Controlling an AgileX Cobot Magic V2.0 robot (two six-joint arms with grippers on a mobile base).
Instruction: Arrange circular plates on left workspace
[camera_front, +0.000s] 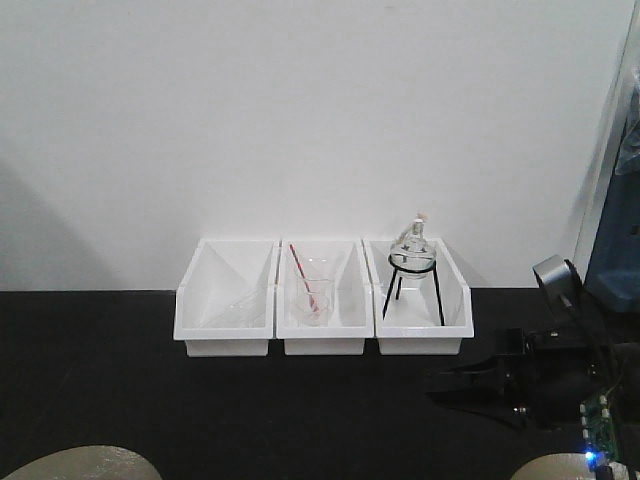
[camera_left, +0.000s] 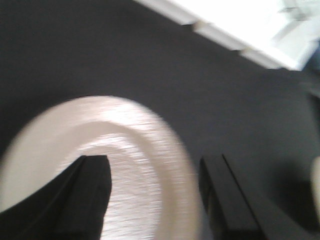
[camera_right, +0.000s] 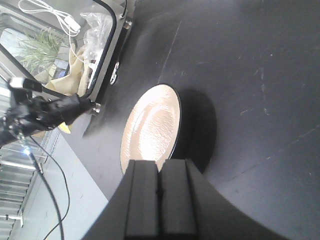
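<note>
Evidently a rim grasp was being set up on the left plate, and nothing was clamped yet.

Left plate (camera_left: 125, 150) lay flat on the black counter (camera_front: 200, 400) at its near-left corner, well apart from the three white bins (camera_front: 322, 300) by the back wall. Left pincer (camera_left: 155, 170) hung over one edge with its fingers apart, one above the beige face and one outside the rim, so the rim sat between them. The wrist view was blurred and contact could not be judged. To grasp well, it probably needed to drop until the outer finger got under the dark lip, close slowly, and keep the plate level, since a glossy shallow rim looked apt to slip. Right plate (camera_right: 150, 125) lay at the near-right, close to the right pincer (camera_right: 160, 172), whose fingers were pressed together on nothing. Any set-down should leave room on the left for this second plate.
</note>
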